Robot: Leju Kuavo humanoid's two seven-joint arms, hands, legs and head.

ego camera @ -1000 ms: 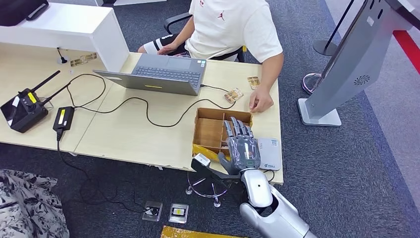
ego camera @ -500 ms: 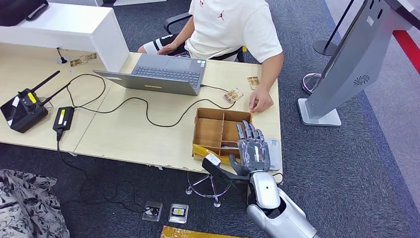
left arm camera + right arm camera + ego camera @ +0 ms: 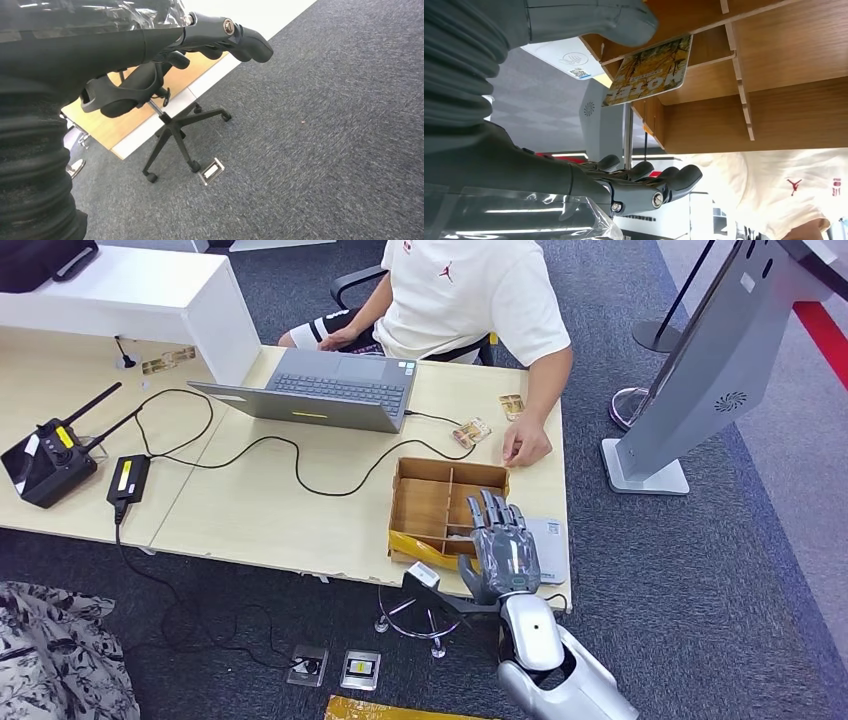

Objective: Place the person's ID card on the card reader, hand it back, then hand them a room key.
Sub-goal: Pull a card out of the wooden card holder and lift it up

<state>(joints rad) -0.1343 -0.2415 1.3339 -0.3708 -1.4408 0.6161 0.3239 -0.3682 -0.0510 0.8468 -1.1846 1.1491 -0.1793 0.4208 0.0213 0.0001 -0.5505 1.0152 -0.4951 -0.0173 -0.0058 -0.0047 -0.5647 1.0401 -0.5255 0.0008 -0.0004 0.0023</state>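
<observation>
**Right hand reaching over the divided box for a room key**

The right hand is hovering over the near corner of the wooden box on the table, its fingers lying straight and slightly spread, gripping nothing that I can make out. In the right wrist view a room key, a printed card marked HOTEL, is leaning in a compartment just under the thumb; whether the thumb is touching it is hard to tell. The white card reader is lying just beside the fingers on their outer side, partly covered by the hand.

The key is probably light, thin, stiff and glossy, so it is likely to slip out of a loose grip and to be awkward to lift off a flat face. Judging from its lean, the free upper edge standing clear of the divider is the best place to pinch it, thumb on one face and a finger on the other.

The person's hand is resting on the table beyond the fingertips, with small cards lying nearby; which of them, if any, is the ID card is too small to tell. The left hand is hanging above the carpet with its fingers open, nearly straight and apart, holding nothing. The box's compartments under the right palm are hidden from the head view.
</observation>
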